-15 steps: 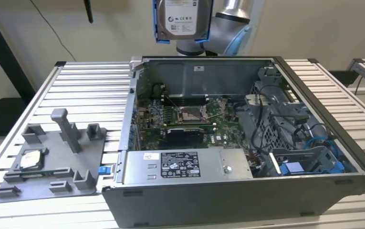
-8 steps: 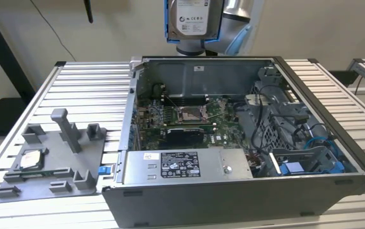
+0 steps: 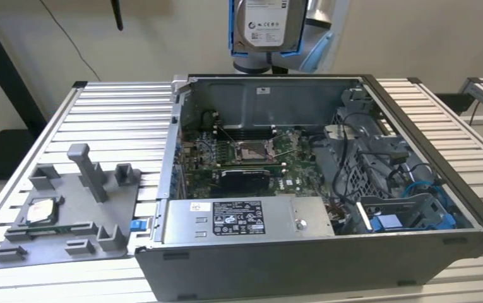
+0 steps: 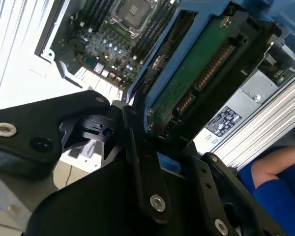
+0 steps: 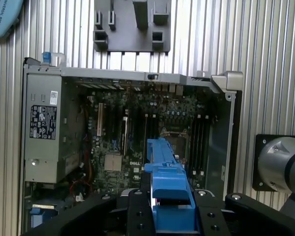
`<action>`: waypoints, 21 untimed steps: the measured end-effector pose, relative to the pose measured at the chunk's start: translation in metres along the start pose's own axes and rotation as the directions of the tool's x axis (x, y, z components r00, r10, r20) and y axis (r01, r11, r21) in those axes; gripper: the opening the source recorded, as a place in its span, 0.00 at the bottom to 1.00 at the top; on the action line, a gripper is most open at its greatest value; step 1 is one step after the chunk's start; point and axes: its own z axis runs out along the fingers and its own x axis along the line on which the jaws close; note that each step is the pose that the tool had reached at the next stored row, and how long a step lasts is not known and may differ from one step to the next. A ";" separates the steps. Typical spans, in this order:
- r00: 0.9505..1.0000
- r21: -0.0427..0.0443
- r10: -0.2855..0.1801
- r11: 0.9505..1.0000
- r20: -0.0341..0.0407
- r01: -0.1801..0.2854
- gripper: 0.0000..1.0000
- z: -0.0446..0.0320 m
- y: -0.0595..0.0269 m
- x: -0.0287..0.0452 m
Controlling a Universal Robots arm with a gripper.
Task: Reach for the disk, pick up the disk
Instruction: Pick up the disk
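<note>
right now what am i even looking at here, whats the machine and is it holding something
It is a robot arm working above an open computer case on a ribbed metal table. The exterior view looks at the scene from off the arm; both wrist views ride on the arm and look past its black gripper. The gripper is shut on the disk, a hard drive in blue rails, lifted above the case; its green circuit board shows in the second wrist view. A grey holder lies beside the case.

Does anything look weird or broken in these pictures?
Nothing looks broken or spilled. The odd sight is the disk: it is up in the air above the open computer case, clamped in the gripper, not in its bay. The case has no side cover, so the motherboard shows.
</note>
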 end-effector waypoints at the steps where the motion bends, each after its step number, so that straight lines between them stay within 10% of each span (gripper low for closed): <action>1: 1.000 0.000 0.000 1.000 0.000 0.000 0.00 0.0000 -0.0019 0.0001; 15: 1.000 0.000 0.000 1.000 0.000 0.000 0.00 -0.0003 -0.0097 0.0003; 21: 1.000 0.000 0.000 1.000 0.000 0.000 0.00 -0.0006 -0.0261 0.0010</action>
